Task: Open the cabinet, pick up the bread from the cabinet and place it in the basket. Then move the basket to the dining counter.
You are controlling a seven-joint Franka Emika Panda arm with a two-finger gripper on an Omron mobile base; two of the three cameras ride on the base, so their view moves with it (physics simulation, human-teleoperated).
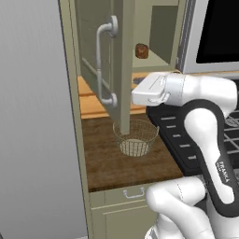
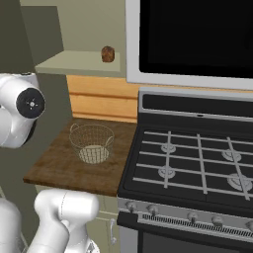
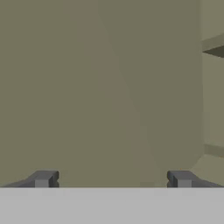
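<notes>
Bread (image 1: 141, 51) sits on the cabinet (image 1: 122, 56) shelf, well apart from the tool (image 3: 113, 179), which gapes wide, holding nothing, facing the door.

From behind my right side, the bread (image 2: 107, 54) sits on the open cabinet shelf (image 2: 74, 64), above the orange planks. Below it, the wire basket (image 2: 92, 143) stands upright on the dark bench (image 2: 64, 170), just beside the stove (image 2: 197, 163).
</notes>
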